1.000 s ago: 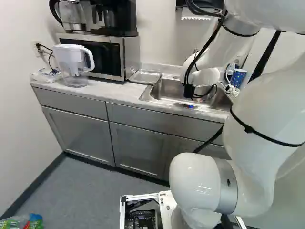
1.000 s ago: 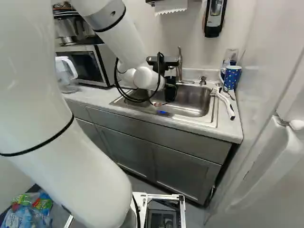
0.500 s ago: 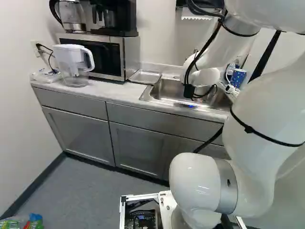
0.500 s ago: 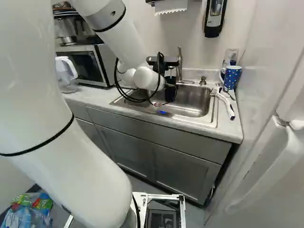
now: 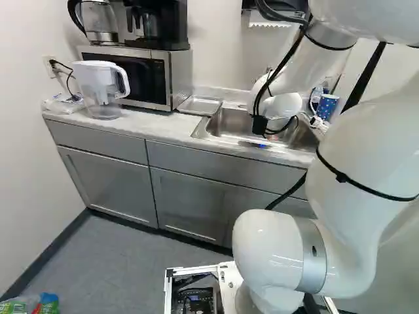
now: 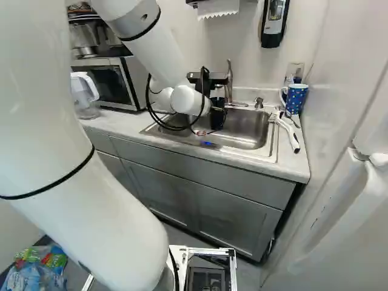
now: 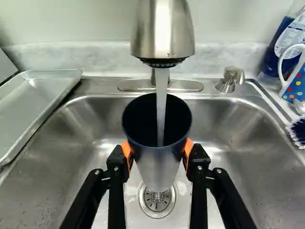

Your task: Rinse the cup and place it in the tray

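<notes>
Table (image 5: 150,129): pale top along the wall, with a steel sink (image 7: 224,138) set in it.
Cup (image 7: 159,164): steel outside, dark inside, held mouth up above the drain (image 7: 157,202), under the tap (image 7: 163,33).
Fingers (image 7: 198,167): closed on the cup from two sides, their orange pads (image 7: 189,148) against its wall.
Water (image 7: 162,105): running from the tap into the cup; the rinse looks to be in progress.
Change: base and arm (image 6: 160,45) show no clear shift over the last second. That steadiness suggests a deliberate pause under the stream.
Tray (image 7: 40,102): on the table just beside the sink, on the microwave (image 5: 131,75) side; placing is not yet done.
Next: probably pour the cup out into the sink, then carry it across.
Risk: a full cup could spill or slip in wet pads.
Far side: polka-dot mug (image 6: 296,98) and brush (image 6: 287,130), both away from the tray.
</notes>
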### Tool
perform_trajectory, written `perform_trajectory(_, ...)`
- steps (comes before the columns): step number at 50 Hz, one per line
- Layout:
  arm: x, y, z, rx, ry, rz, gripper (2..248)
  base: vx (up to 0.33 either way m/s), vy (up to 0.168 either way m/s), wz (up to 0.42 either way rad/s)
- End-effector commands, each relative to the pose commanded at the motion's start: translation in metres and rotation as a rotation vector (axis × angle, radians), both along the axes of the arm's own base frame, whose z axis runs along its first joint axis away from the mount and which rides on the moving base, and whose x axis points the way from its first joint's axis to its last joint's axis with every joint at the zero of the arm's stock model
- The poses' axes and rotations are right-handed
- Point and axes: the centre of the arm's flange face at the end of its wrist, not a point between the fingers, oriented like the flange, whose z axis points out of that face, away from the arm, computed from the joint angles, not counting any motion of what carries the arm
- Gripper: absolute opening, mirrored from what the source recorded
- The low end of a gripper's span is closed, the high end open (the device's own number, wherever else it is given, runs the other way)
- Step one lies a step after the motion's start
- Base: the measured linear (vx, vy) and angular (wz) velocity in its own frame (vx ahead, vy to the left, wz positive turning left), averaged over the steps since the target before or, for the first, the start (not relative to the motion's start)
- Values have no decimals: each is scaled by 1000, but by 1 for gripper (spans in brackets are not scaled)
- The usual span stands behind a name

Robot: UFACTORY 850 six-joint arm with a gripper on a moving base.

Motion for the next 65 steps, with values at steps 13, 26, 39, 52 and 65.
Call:
perform_trajectory(13,0,0,0,0,0,0,122,0,0,0)
perform_trajectory(26,0,0,0,0,0,0,122,0,0,0)
perform_trajectory(39,0,0,0,0,0,0,122,0,0,0)
perform_trajectory(52,0,0,0,0,0,0,122,0,0,0)
perform_trajectory(65,0,0,0,0,0,0,122,0,0,0)
